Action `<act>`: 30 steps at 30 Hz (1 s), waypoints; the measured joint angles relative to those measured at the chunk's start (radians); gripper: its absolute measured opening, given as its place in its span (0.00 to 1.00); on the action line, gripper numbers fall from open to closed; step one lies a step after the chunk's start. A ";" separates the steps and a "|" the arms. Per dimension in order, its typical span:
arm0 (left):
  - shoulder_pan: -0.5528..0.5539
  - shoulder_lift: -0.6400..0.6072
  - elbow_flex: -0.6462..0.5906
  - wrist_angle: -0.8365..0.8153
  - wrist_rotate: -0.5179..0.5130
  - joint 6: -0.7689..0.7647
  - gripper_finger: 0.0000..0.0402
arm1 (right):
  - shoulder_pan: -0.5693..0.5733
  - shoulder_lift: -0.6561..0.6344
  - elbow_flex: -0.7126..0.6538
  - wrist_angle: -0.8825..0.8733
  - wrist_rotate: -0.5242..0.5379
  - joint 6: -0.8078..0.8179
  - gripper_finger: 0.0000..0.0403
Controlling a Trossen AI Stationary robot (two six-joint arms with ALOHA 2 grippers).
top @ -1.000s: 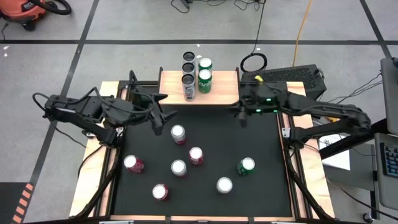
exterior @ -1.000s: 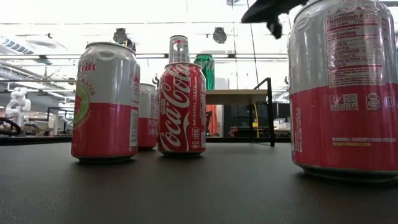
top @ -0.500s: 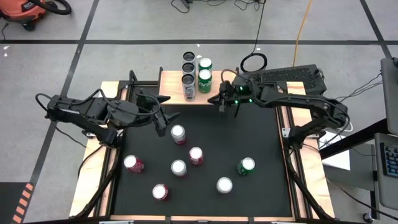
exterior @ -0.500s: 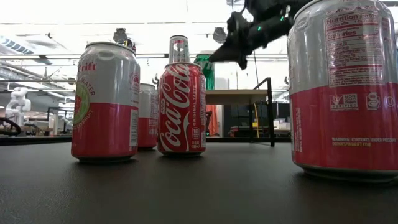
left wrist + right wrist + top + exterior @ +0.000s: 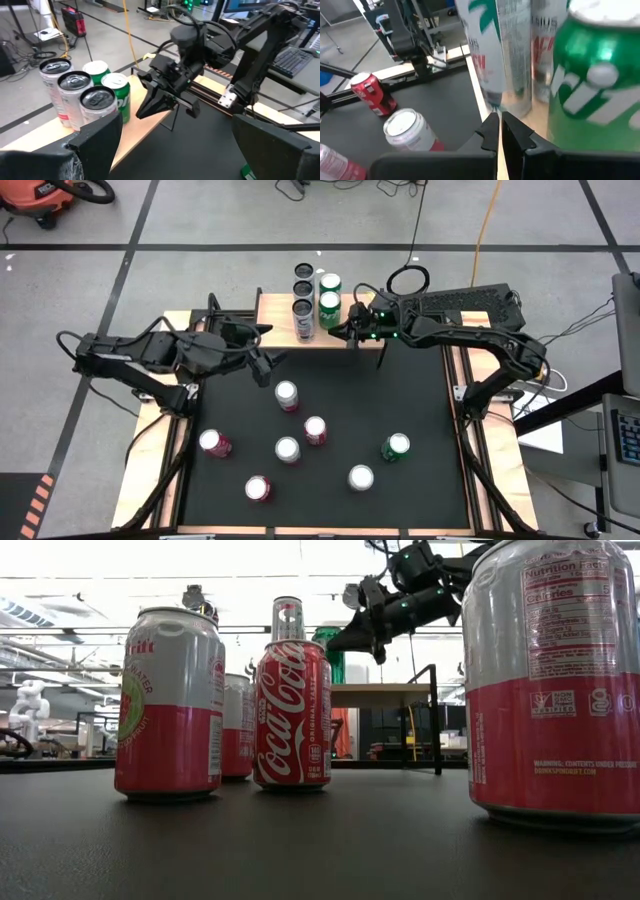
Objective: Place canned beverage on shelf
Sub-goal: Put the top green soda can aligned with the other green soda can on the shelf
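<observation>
left gripper (image 5: 268, 367), left of centre in the high view, shows its jaws spread wide and empty, held just above and to the upper left of the nearest can (image 5: 287, 394) on the black mat (image 5: 420, 410). right gripper (image 5: 343, 332), upper centre of the high view, has its fingers (image 5: 496, 131) pressed together with nothing between them; its tip sits at the front edge of the shelf (image 5: 365, 305), just beside the 2 green cans (image 5: 329, 302) standing there.

we count 5 cans on the shelf at the top centre of the high view: 3 slim silver cans (image 5: 303, 295) in a row and the 2 green ones next to them. 7 more cans stand on the mat in the lower half of the frame, among them a green can (image 5: 396, 446) at lower right and a red cola can (image 5: 292, 712) at centre of the low view.

handling, as we judge it: each can is a rigid but thin-walled cylinder, smooth and somewhat slippery, dented by a hard squeeze; whether it is full and heavy cannot be told. we would take hold across the mid-height of the side wall, jaws on opposite sides.

orientation: every can stands upright, long axis vertical, lid facing the overhead camera.
</observation>
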 joint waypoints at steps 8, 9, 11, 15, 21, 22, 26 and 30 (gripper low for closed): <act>0.022 0.000 0.000 -0.001 0.000 0.002 0.94 | -0.022 -0.002 0.001 0.003 0.031 -0.020 0.00; 0.022 0.000 0.000 -0.001 0.000 0.002 0.94 | -0.025 -0.002 0.001 0.003 0.031 -0.020 0.00; 0.022 0.000 0.000 -0.001 0.000 0.009 0.94 | -0.029 -0.001 0.001 0.001 0.031 -0.020 0.00; 0.021 0.000 0.000 -0.013 0.000 0.008 0.94 | -0.032 -0.002 0.001 0.002 0.026 -0.020 0.00; 0.021 0.000 0.000 -0.022 0.007 0.009 0.94 | -0.016 0.002 0.001 0.018 0.025 -0.020 0.00; 0.021 0.000 0.000 -0.023 0.011 0.009 0.94 | -0.009 0.006 0.001 0.025 0.024 -0.020 0.00; 0.021 0.000 0.000 -0.024 0.024 0.010 0.94 | 0.006 0.031 0.001 0.054 0.026 -0.015 0.00; 0.021 0.000 0.000 -0.024 0.025 0.009 0.94 | 0.007 0.051 0.001 0.069 0.053 -0.001 0.00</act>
